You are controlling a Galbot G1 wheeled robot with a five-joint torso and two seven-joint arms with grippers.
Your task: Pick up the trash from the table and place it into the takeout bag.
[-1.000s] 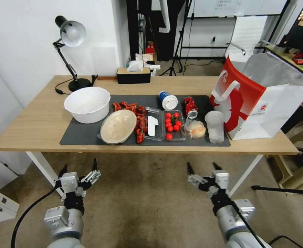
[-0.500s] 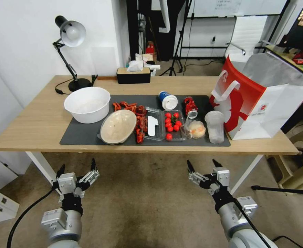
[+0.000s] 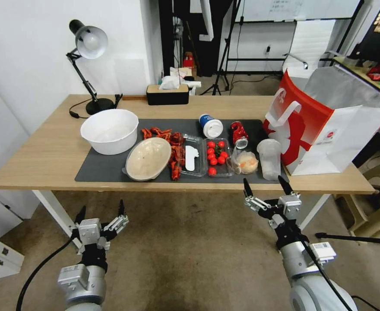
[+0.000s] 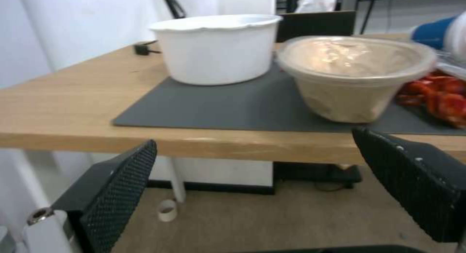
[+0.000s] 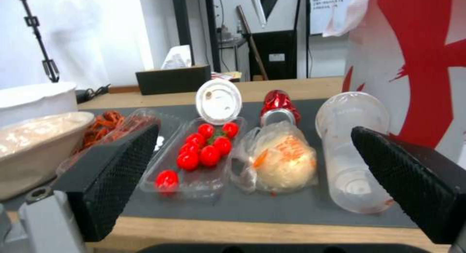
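We see the right end effector (image 3: pixel 267 186) spread wide, empty, at the desk (image 3: pixel 34 160) edge. The clear plastic cup (image 3: pixel 269 158) lies pointing 12 o'clock. The left end effector (image 3: pixel 100 211) is spread, idle.

Trash (image 3: pixel 246 162) on table (image 3: pixel 39 160), takeout bag (image 3: pixel 324 125) right

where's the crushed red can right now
In the head view the red can lies on the mat's far right part, between the blue-white cup and the takeout bag, just behind the wrapper.
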